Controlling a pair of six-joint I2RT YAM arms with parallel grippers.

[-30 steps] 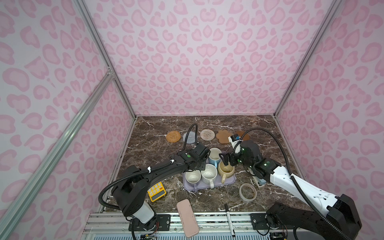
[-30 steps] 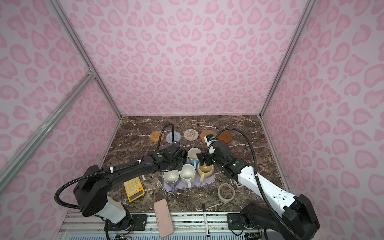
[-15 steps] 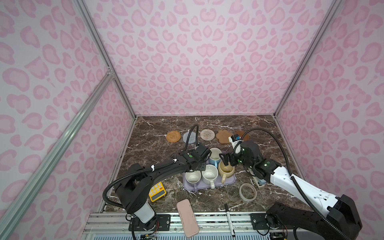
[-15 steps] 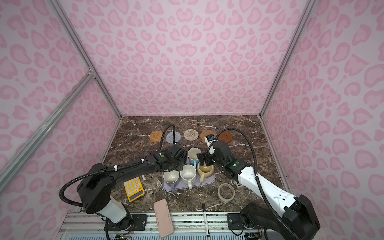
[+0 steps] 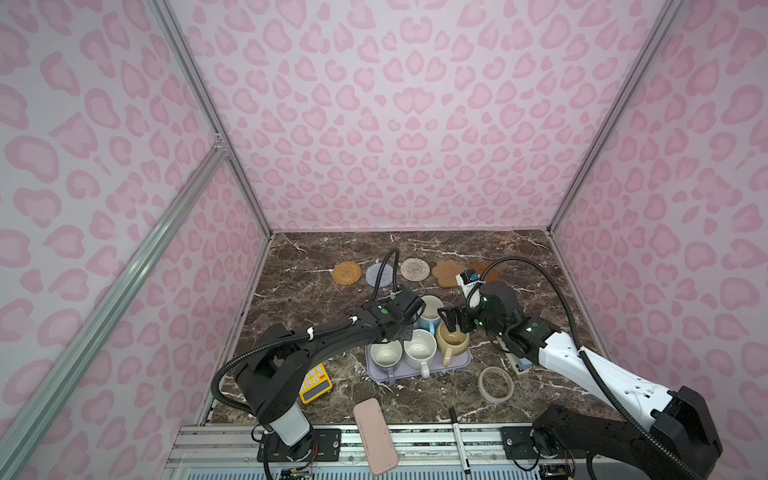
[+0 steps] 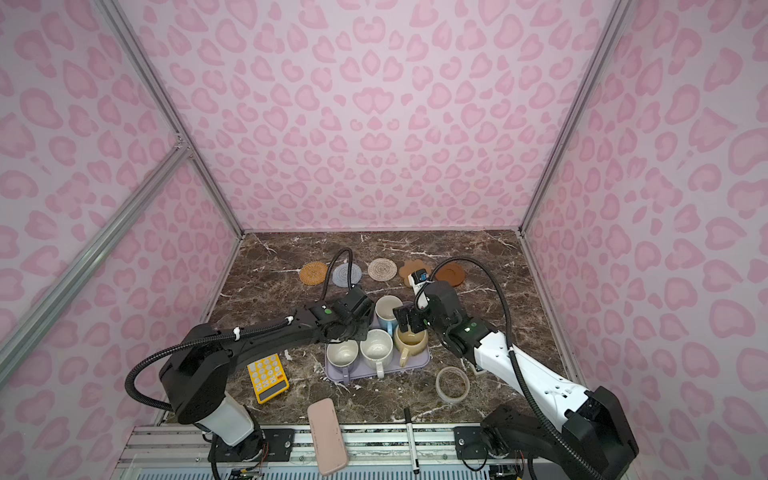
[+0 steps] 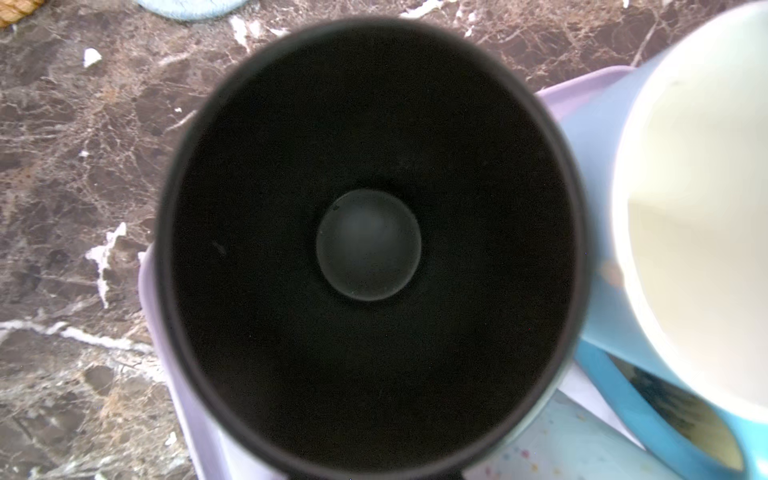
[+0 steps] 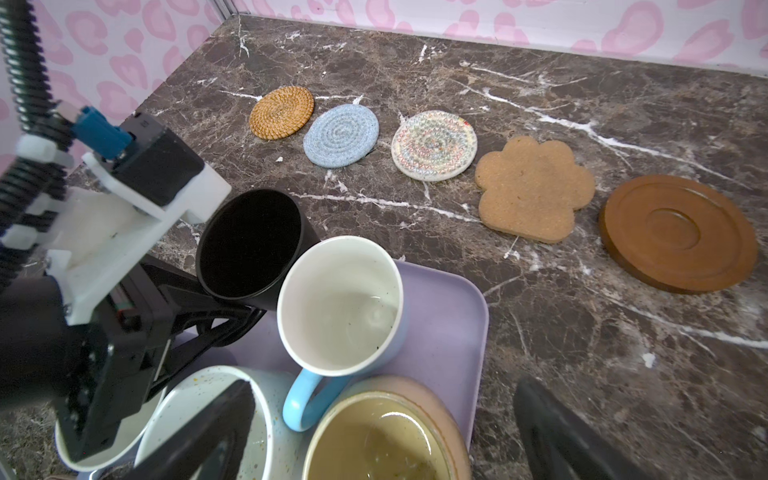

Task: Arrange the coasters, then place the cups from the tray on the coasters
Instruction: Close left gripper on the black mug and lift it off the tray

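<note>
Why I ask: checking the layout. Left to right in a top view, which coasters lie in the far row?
orange-tan woven coaster, grey-blue woven coaster, cream woven coaster, tan paw-shaped coaster, brown rimmed disc

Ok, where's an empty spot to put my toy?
Bare marble lies behind the coaster row, up to the back wall, and from the brown disc to the right wall. Also by the left wall, between the orange coaster and the yellow calculator. The tray is crowded: cups, left pincer on the black cup, right pincer.
</note>
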